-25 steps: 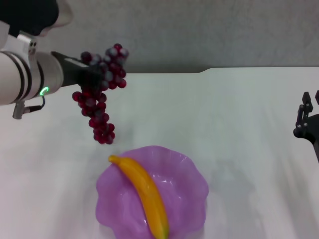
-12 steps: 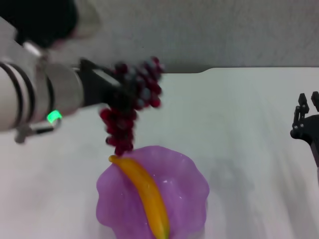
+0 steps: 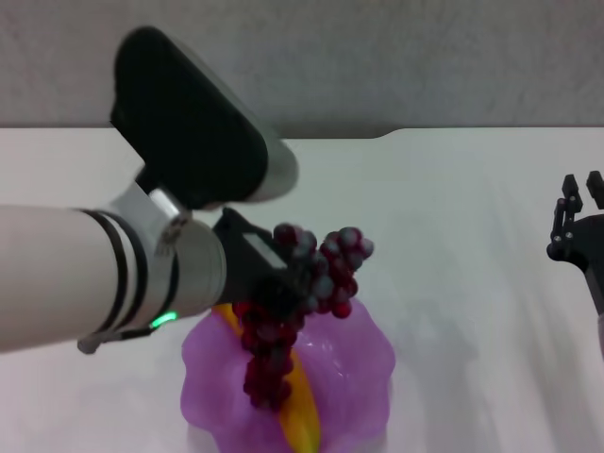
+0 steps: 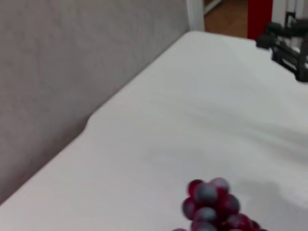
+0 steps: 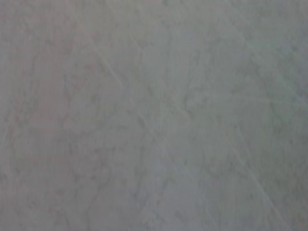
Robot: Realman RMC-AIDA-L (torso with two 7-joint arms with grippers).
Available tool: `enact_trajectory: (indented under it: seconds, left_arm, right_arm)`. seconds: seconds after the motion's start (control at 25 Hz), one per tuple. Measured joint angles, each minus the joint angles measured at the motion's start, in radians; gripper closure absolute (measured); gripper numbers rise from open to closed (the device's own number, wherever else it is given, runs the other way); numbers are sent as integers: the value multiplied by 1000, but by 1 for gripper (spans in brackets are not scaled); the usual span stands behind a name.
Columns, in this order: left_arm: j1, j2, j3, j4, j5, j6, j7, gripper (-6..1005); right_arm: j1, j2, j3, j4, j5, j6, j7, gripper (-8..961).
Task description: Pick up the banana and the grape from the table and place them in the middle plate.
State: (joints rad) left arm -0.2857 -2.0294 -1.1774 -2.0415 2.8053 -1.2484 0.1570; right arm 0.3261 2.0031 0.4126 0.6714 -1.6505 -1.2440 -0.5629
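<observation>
My left gripper point(image 3: 283, 283): clamped on the upper part of the grape bunch, with the black claw body reaching in from my left side. The fingertips themselves are buried among the berries, so I judge the hold from the bunch hanging free beneath it.

The grape point(image 3: 293, 311): held in the air above the middle plate. Its top cluster spreads out beside my claw and its long tail dangles down over the plate's centre. My left wrist view catches only the top few berries point(image 4: 211, 202).

The banana point(image 3: 297, 411): already lying in the plate, mostly hidden behind the hanging grapes. Only a yellow-orange stretch shows under the tail of the bunch.

The middle plate point(image 3: 363, 363): purple, scalloped, right below my claw on the white table point(image 3: 453, 208).

My right gripper point(image 3: 578, 222): parked well off at my right side above the table edge. Its fingers seem spread, with nothing between them.

Step in hand: as I judge it, lowering and letting go — the grapes are the last thing to go in.

What could go wrong: I hold the bunch near its top, so the tail can swing. If I release while it sways, the berries may spill over the wavy rim. Dropped from this height, the bunch could land on the rounded banana and roll off — or nudge the light plastic plate. Berries could also snag on my fingers as I let go.
</observation>
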Motion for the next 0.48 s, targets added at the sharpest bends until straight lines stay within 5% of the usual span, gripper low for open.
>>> enact_trajectory:
  seconds: [0.48]
  left_arm:
    - [-42, 0, 32, 179, -2, -8, 10, 865]
  right_arm:
    - [2, 0, 0, 2, 1, -5, -4, 745]
